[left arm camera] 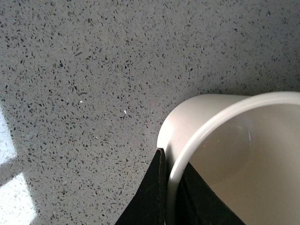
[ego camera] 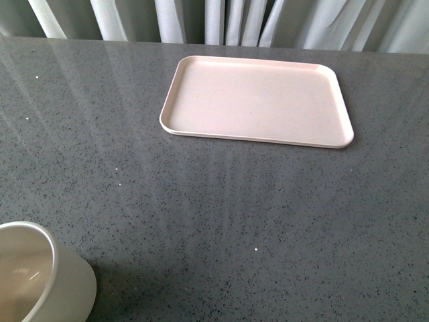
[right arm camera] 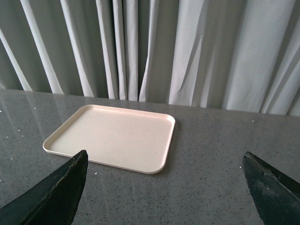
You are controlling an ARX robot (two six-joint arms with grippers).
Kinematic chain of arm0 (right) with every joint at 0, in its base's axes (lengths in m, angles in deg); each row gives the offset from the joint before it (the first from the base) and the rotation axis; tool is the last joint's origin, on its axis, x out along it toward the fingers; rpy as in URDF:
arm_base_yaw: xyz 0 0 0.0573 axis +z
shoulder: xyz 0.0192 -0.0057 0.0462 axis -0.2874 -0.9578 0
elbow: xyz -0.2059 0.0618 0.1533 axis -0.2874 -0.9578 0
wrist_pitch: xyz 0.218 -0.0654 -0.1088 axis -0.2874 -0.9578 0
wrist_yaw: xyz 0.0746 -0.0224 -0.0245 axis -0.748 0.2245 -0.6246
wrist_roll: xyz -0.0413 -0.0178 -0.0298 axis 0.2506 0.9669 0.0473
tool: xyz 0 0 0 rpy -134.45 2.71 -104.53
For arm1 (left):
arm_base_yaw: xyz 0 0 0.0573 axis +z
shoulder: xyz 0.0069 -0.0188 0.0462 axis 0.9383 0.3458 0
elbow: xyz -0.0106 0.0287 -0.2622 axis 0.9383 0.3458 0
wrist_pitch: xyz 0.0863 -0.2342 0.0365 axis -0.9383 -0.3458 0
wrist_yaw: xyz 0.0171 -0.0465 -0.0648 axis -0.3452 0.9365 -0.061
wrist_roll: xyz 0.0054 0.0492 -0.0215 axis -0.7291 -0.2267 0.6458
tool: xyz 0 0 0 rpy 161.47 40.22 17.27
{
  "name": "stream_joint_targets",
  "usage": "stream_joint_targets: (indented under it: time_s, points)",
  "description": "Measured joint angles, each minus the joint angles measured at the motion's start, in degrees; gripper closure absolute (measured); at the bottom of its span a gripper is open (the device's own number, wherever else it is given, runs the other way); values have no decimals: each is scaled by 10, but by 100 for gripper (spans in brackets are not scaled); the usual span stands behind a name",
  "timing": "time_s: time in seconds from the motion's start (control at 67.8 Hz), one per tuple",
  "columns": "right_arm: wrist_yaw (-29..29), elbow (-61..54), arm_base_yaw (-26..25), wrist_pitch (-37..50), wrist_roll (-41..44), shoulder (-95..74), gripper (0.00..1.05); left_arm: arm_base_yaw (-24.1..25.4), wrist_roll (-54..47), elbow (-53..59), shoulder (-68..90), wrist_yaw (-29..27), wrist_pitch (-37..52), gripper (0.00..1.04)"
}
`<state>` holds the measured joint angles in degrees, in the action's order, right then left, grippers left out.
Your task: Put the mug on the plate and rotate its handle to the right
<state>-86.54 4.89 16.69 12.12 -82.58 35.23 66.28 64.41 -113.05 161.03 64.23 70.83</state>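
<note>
The cream-white mug (ego camera: 40,278) shows at the near left corner of the front view, mouth tilted toward the camera; its handle and face are hidden. In the left wrist view my left gripper (left arm camera: 169,187) is shut on the mug (left arm camera: 234,154), one black finger outside the wall and one inside the rim. The pale pink plate (ego camera: 258,100) lies empty at the far middle of the table. My right gripper (right arm camera: 164,183) is open in the air, nearer than the plate (right arm camera: 112,136), with nothing between its fingers.
Grey speckled tabletop (ego camera: 234,215) stretches between the mug and the plate. Pale curtains (right arm camera: 187,51) hang behind the table's far edge.
</note>
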Motion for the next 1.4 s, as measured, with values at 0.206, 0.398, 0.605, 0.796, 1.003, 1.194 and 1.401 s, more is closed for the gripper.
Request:
stream_joint_targets:
  time_s: [0.206, 0.398, 0.605, 0.796, 1.003, 1.194, 1.401]
  points:
    - [0, 0, 0, 0, 0, 0, 9, 0, 2, -4, -5, 0, -7, 103]
    - [0, 0, 0, 0, 0, 0, 9, -28, 37, -37, -23, -14, -37, 103]
    - [0, 0, 0, 0, 0, 0, 9, -105, 119, -132, -9, -57, -60, 103]
    - [0, 0, 0, 0, 0, 0, 9, -186, 183, -249, 80, -91, -51, 103]
    - [0, 0, 0, 0, 0, 0, 9, -249, 224, -379, 209, -113, -35, 103]
    - [0, 0, 0, 0, 0, 0, 9, -271, 244, -433, 260, -142, -32, 103]
    - [0, 0, 0, 0, 0, 0, 9, -271, 247, -434, 260, -145, -32, 103]
